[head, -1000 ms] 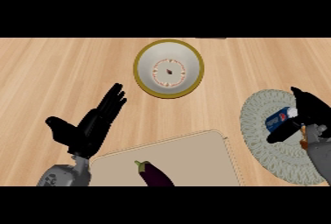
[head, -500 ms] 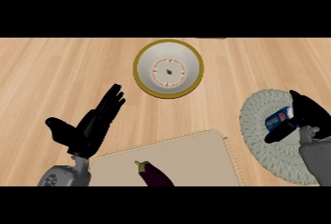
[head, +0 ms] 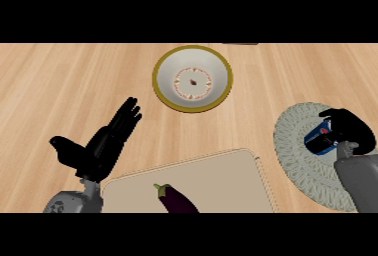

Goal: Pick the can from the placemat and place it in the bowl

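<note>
one view only, from the head. the right hand (head: pixel 353 129) sits at the right edge over the round woven placemat (head: pixel 299 160), its fingers curled round the blue can (head: pixel 319 141). the can looks to be down on the placemat and not lifted, though the hand hides part of it. the bowl (head: pixel 212 64), white with a yellow rim, stands further up the table (head: pixel 59 75) and to the left, well apart from the mat, with no can in it. the left hand (head: pixel 103 146) rests open at lower left, fingers straight, holding nothing. a cutting board (head: pixel 221 177) bearing an eggplant (head: pixel 177 199) lies between the arms. by my reading the grasp is made; the lift, the carry and the placing in the bowl are left.
</note>
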You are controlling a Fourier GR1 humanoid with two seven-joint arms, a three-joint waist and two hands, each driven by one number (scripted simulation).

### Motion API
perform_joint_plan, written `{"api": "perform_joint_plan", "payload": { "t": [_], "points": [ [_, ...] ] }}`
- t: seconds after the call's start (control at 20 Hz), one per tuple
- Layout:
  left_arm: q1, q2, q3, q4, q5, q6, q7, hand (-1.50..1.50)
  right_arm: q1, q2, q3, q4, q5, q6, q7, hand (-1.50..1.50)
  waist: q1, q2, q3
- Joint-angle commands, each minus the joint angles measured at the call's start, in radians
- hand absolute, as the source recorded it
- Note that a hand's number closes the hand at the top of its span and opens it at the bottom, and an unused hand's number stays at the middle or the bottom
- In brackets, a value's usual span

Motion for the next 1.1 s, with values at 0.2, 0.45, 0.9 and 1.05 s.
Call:
{"api": "perform_joint_plan", "payload": {
  "t": [0.2, 0.45, 0.9, 1.05],
  "points": [
    [0.000, -0.025, 0.023, 0.067, -0.034, -0.036, -0.067, 0.00, 0.066, 0.028, 0.006, 0.075, 0.097, -0.073, -0.180, 1.50, -0.002, 0.004, 0.005],
    [-0.034, -0.058, 0.017, 0.022, -0.056, -0.001, 0.023, 0.00, 0.039, 0.026, -0.027, 0.024, 0.121, -0.003, -0.158, 1.50, -0.003, 0.003, 0.005],
    [-0.012, -0.051, 0.008, -0.008, -0.040, -0.051, 0.039, 0.00, -0.093, 0.243, 0.220, -0.027, 0.340, 0.004, 0.029, 1.50, 0.032, 0.003, 0.003],
    [-0.071, -0.046, -0.005, 0.011, -0.042, -0.074, 0.049, 0.00, -0.198, 0.426, 0.380, 0.018, 0.381, 0.041, 0.055, 1.50, 0.120, 0.019, 0.001]
  ]
}}
